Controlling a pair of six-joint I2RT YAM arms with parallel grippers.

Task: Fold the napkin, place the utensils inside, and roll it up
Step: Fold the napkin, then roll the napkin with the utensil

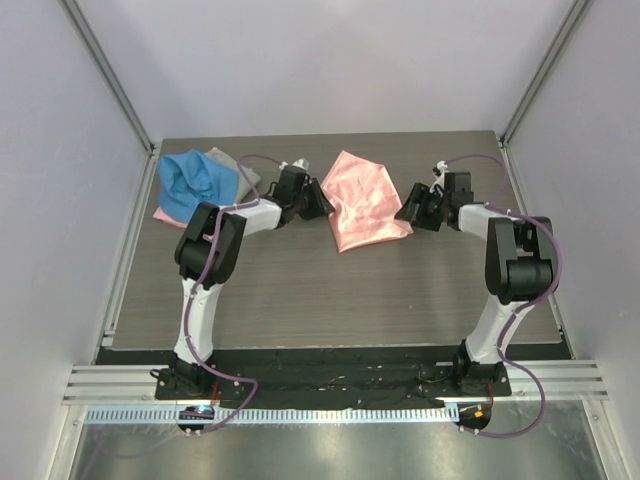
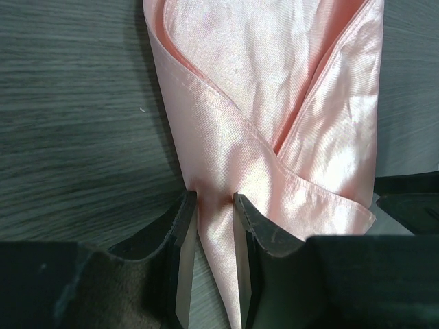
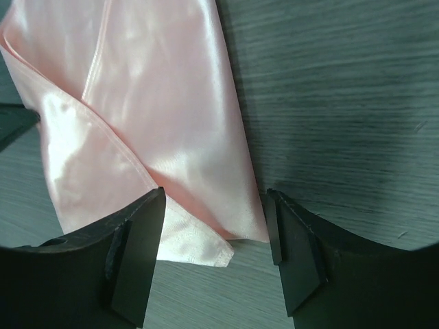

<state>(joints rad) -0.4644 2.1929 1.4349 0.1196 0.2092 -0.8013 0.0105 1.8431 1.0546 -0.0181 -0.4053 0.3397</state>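
From above, the napkin (image 1: 365,200) lies crumpled and partly folded on the far middle of the table (image 1: 330,290), between the two wrists. The left arm (image 1: 255,215) reaches in so that the left jaws meet the napkin's left edge. The right arm (image 1: 520,250) brings the right jaws to its lower right corner. At the far left corner of the table, well apart from the napkin, a blue cloth (image 1: 195,180) is heaped beside a grey cloth (image 1: 238,168), with a pink bit of fabric (image 1: 165,213) showing under the blue one.

In the left wrist view the napkin (image 2: 274,103) runs up the frame in shiny overlapping folds. A narrow tongue of it passes down between the left jaws, which stand close together with satin filling the gap. They appear to be pinching it, though the contact itself is in shadow.

In the right wrist view the right jaws stand spread wide. The napkin (image 3: 137,103) lies flat on the table, one hemmed corner in the open gap nearer the left-hand jaw, and neither jaw presses it.
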